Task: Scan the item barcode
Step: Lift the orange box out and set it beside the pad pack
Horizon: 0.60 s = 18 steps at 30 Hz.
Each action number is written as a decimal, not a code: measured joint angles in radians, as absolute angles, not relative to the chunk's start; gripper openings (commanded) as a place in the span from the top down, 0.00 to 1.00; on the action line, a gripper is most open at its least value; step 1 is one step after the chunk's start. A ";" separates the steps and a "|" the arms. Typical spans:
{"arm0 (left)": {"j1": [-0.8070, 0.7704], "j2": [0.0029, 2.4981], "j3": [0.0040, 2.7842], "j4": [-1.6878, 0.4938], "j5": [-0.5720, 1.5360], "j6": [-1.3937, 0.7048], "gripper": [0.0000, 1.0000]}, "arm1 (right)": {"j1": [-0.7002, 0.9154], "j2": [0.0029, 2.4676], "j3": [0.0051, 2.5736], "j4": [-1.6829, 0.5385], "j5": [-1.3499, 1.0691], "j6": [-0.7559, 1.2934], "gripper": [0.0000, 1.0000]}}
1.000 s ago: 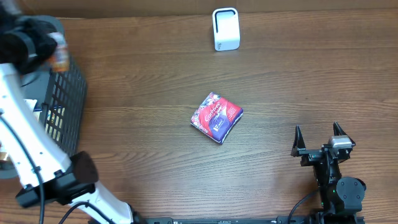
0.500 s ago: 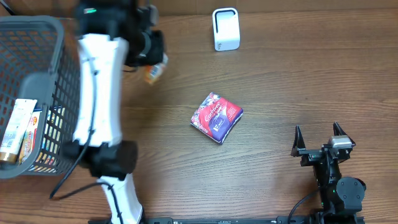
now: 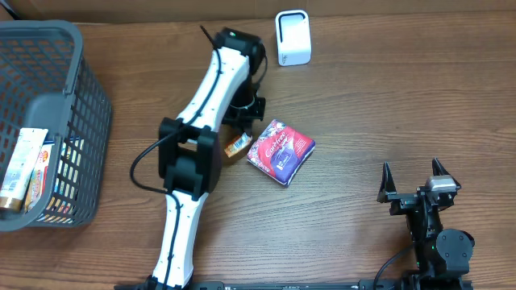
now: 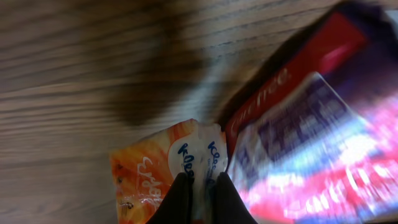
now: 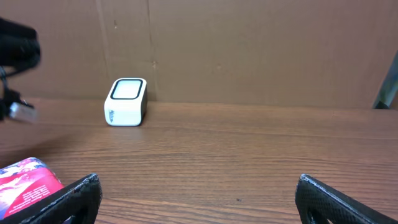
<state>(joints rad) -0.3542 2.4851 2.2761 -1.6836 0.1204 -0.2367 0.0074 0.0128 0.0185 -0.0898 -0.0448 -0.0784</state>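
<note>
Orange packet sat pinched at its white edge between the closed fingers of the left tool, near the middle of the bench. It hung just left of a red and purple pouch that lay flat on the wood, and the two appeared to touch along the pouch's left edge. Whether the packet rested on the bench could not be told. A white scanner stood upright at the far edge, well apart from the packet. At the far left stood a grey basket with boxed goods inside. The right tool waited at the near right with its jaws spread wide, holding nothing.
</note>
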 measured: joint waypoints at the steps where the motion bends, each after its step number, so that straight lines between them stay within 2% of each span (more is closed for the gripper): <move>1: -0.361 2.498 2.276 -1.684 0.126 -0.239 0.96 | 0.007 0.013 0.019 -0.089 -0.044 -0.078 0.00; 18: -0.474 2.535 2.276 -1.610 0.396 -0.260 0.96 | 0.007 0.013 0.019 -0.089 -0.044 -0.078 0.00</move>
